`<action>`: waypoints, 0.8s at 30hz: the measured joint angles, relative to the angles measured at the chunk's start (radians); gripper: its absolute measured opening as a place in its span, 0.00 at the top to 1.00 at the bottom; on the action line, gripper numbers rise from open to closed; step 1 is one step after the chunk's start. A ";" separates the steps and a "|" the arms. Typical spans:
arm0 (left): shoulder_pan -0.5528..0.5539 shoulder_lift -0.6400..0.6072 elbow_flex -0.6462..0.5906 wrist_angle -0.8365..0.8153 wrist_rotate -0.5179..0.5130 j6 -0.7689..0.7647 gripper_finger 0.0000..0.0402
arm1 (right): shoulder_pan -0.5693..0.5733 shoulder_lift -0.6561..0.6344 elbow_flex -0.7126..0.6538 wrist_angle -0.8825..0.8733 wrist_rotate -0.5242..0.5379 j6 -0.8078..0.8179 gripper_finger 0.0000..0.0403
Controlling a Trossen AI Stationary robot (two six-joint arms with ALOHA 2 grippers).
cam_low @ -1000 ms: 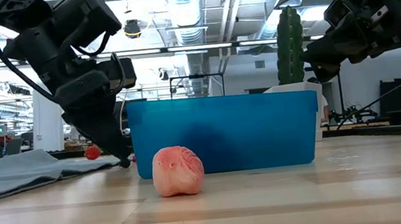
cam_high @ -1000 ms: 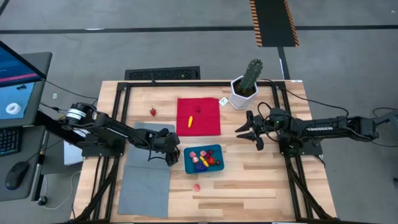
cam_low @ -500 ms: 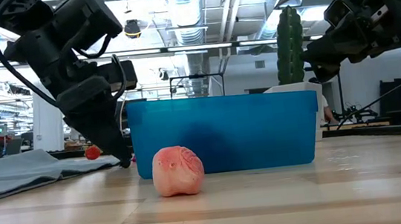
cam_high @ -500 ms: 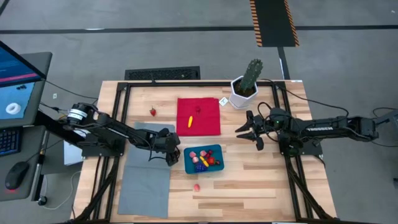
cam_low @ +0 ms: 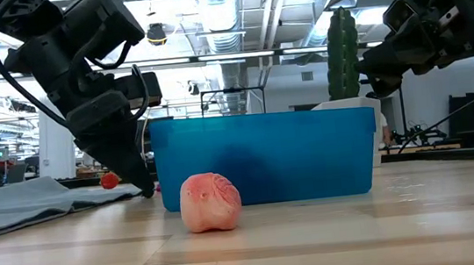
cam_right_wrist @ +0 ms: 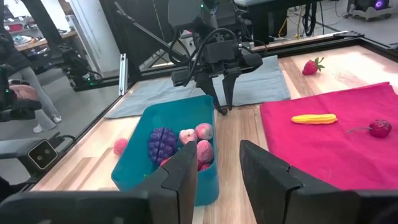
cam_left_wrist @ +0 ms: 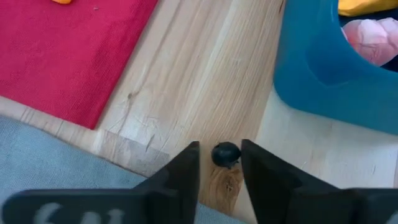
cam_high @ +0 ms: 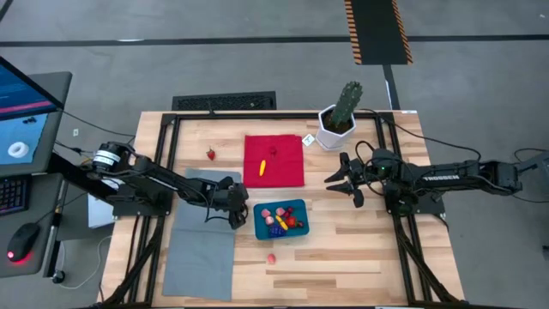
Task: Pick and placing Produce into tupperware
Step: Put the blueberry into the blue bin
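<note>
Left gripper [cam_high: 236, 216] is occupying the narrow bare strip between grey mat [cam_high: 199, 249] and blue container [cam_high: 280, 220]; the container wall is blocking passage rightward, red cloth [cam_high: 274, 160] lying beyond.

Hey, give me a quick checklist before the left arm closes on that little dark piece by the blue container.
1. Small dark piece lies between the left gripper fingers: ok.
2. Left gripper open: ok.
3. Fingertips low enough to grip: ok.
4. Tupperware close beside, with room inside: ok.
5. Right gripper apart, above the table right of the red cloth: ok.
6. Pink piece on the table outside the tupperware: not ok.
</note>
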 joint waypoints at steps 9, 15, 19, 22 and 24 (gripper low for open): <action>-0.009 -0.003 0.034 0.000 0.072 0.057 0.88 | 0.000 0.000 0.000 -0.002 0.000 0.000 0.64; -0.024 -0.004 0.083 -0.148 0.039 0.065 0.89 | 0.000 0.000 0.000 -0.006 0.000 0.017 0.64; -0.035 -0.020 0.101 -0.236 -0.050 0.060 0.89 | 0.000 0.000 0.000 -0.009 0.000 0.018 0.64; -0.041 -0.066 0.101 -0.236 -0.067 0.074 0.89 | 0.000 0.000 0.000 -0.012 0.000 0.018 0.65; -0.049 -0.113 0.102 -0.235 -0.075 0.084 0.89 | 0.000 0.000 0.000 -0.013 0.000 0.018 0.65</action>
